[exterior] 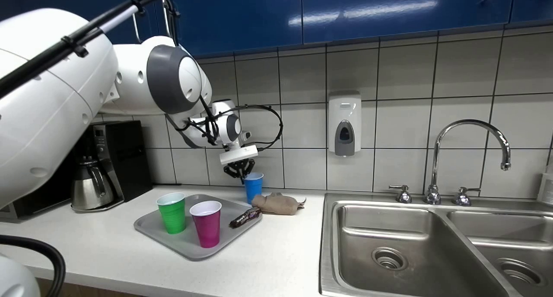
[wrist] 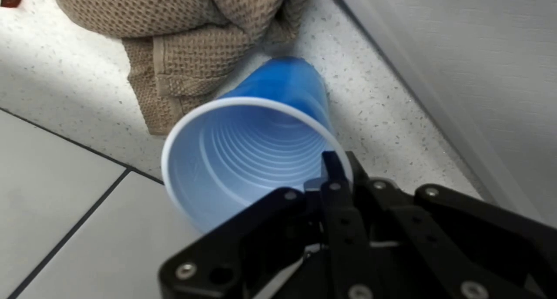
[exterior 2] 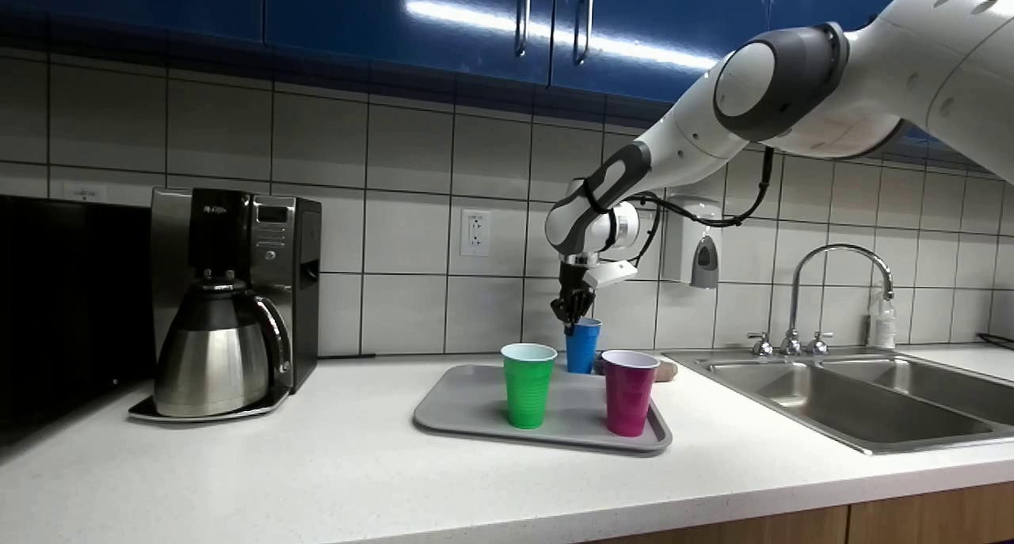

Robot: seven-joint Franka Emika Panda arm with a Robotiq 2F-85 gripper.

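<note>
Pinches blue cup [wrist: 285,83] in claw [wrist: 343,165], with fingertip [wrist: 332,165] inside — at one o'clock, in an exterior view, from tray [exterior 2: 469,397] bearing green cup [exterior 2: 528,389], magenta cup [exterior 2: 628,397].

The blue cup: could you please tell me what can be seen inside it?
In the wrist view, one finger of the gripper is inside the blue cup, where pale ridged wall shows. The gripper covers part of the opening; the cup's bottom cannot be made out.

- Coffee maker [exterior 2: 220,239]: small pale lettering on its black upper front, too small to read surely.
- Wrapped bar [exterior: 245,217]: white lettering along its dark side, too blurred to read.
- Soap dispenser [exterior: 344,111]: faint mark near its top, unreadable.
</note>
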